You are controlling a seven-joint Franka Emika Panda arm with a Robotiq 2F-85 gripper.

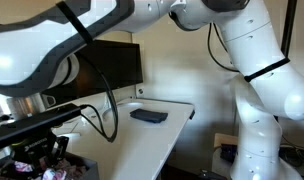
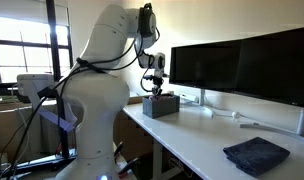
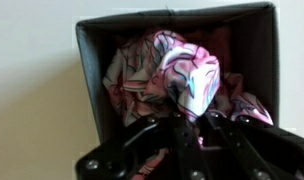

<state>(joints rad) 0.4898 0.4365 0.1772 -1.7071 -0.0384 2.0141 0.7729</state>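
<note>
My end effector (image 3: 188, 138) is clenched on the pink cloth (image 3: 157, 60) in the box (image 3: 90, 70) — the grasp step, I reckon; next I'd lift straight, clearing its walls.

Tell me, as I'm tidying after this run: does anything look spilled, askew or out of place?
Nothing spilled or damaged. The pink patterned cloth is crumpled in the black box, one bunch pinched up by the gripper. A dark cloth lies alone on the white desk.
</note>
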